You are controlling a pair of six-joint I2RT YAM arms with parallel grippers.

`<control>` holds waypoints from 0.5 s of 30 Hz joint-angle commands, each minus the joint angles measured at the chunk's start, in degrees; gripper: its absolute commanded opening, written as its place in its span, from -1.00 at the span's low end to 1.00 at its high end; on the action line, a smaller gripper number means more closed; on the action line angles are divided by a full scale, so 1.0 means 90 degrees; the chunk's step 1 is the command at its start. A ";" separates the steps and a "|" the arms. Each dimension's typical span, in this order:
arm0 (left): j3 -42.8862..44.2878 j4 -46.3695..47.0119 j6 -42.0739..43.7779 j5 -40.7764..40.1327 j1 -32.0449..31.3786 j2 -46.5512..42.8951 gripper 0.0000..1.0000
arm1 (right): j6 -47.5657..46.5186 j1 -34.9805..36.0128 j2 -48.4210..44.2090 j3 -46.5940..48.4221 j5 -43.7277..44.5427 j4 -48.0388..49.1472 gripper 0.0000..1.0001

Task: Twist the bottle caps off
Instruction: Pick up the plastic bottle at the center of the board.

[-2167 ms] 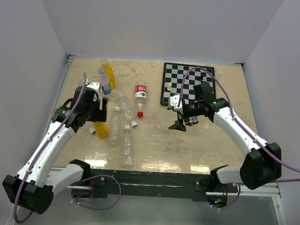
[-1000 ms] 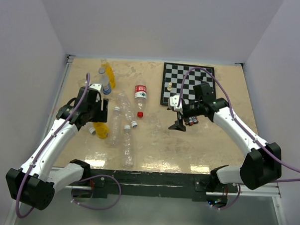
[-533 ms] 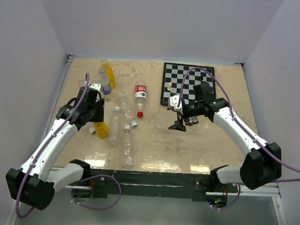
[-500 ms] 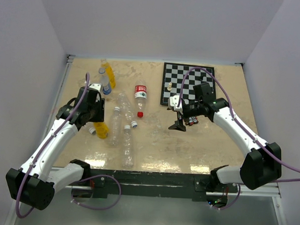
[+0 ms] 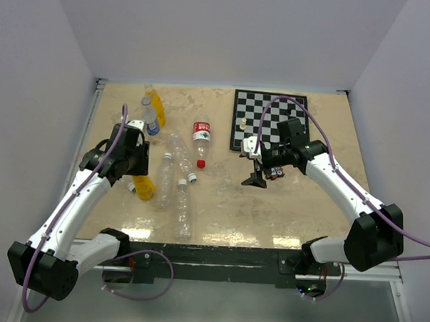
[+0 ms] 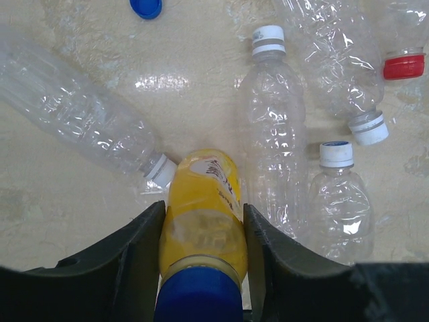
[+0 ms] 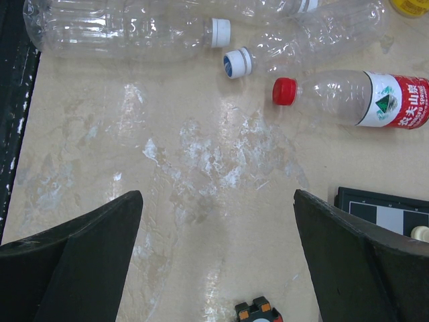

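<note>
My left gripper [image 6: 202, 211] is partly closed, with both fingers [image 6: 137, 255] pressed against the sides of the orange-yellow bottle [image 6: 201, 194], so I have hold of it around the shoulder. What matters is how that bottle lies in my grip. Its long axis runs straight out from my palm, with the base pointing away ahead of the fingertips. Its blue cap [image 6: 199, 298] is at the near end, tucked back between the roots of the fingers and close to the palm. I cannot tell whether the bottle rests on the table [image 6: 80, 221] or is just clear of it. A clear bottle [image 6: 271, 134] lies just beside my right-hand finger, parallel to the one I hold. My right gripper [image 7: 214, 261] stands wide open with nothing in it, hanging over bare tabletop well off to the right of the held bottle. The left arm is therefore the near one, and it already does the holding. I judge the cap sits too deep in my left grip for the right gripper to close on it easily. It would have to come across from the right and in toward my left palm.
</note>
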 commanded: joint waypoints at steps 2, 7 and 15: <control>0.0824 -0.0059 0.0107 -0.0178 -0.0033 -0.0164 -0.95 | -0.0089 0.0027 -0.0019 -0.0051 -0.0110 -0.0003 0.96; 0.1400 -0.0167 0.0263 -0.0042 -0.0033 -0.0076 -1.00 | -0.0089 0.0027 -0.0029 -0.0051 -0.0129 0.0006 0.96; 0.2163 -0.0109 0.0517 0.0836 -0.0033 0.0060 -1.00 | -0.0070 0.0114 -0.0009 -0.0060 -0.0159 0.0016 0.96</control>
